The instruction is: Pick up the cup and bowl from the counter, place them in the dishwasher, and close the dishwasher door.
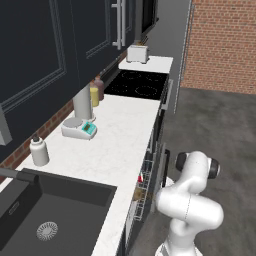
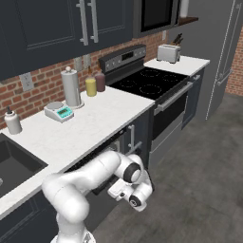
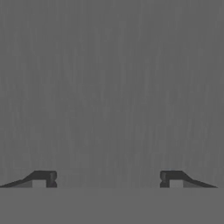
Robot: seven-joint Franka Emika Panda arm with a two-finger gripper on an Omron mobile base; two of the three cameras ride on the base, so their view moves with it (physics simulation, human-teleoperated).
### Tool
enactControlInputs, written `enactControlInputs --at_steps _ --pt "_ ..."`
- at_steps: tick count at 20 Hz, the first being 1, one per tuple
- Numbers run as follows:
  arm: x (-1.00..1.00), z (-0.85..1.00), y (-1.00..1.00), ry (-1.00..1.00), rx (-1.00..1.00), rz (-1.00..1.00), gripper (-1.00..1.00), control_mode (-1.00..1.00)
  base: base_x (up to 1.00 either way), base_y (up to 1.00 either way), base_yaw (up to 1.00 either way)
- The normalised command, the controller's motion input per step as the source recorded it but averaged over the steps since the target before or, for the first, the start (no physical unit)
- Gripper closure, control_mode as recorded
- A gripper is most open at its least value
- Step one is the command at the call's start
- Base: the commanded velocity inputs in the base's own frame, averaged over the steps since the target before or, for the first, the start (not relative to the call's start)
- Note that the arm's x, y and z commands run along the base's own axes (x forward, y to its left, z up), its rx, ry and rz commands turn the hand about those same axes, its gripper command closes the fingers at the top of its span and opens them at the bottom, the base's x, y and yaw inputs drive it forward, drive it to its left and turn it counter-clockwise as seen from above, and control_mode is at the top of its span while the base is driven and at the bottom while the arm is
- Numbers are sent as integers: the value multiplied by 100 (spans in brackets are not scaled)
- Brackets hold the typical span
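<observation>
The gripper [image 3: 107,179] is spread wide with nothing between its tips, facing the plain grey front of the dishwasher door. Under the counter [image 1: 125,135], along its front edge, the dishwasher door [image 1: 161,172] is nearly upright, a gap still showing the wire rack [image 1: 142,192]; a speck of red, the cup [image 1: 140,178], and something tan, the bowl [image 1: 138,194], sit inside it.

White counter [image 1: 125,130] carries scale [image 1: 79,128], bottle [image 1: 38,151], paper towel roll [image 1: 83,101]

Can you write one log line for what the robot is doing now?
tool: open, empty | cup, bowl: in rack | dishwasher door: ajar
</observation>
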Motion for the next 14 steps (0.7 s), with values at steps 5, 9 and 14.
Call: enactControlInputs --at_steps 5,9,14 --pt "65 26 100 0 0 -2 -100 -100 0 0 0" --pt "58 3 100 0 0 -3 -100 -100 0 0 0" --pt "55 0 100 2 0 -4 -100 -100 0 0 0"
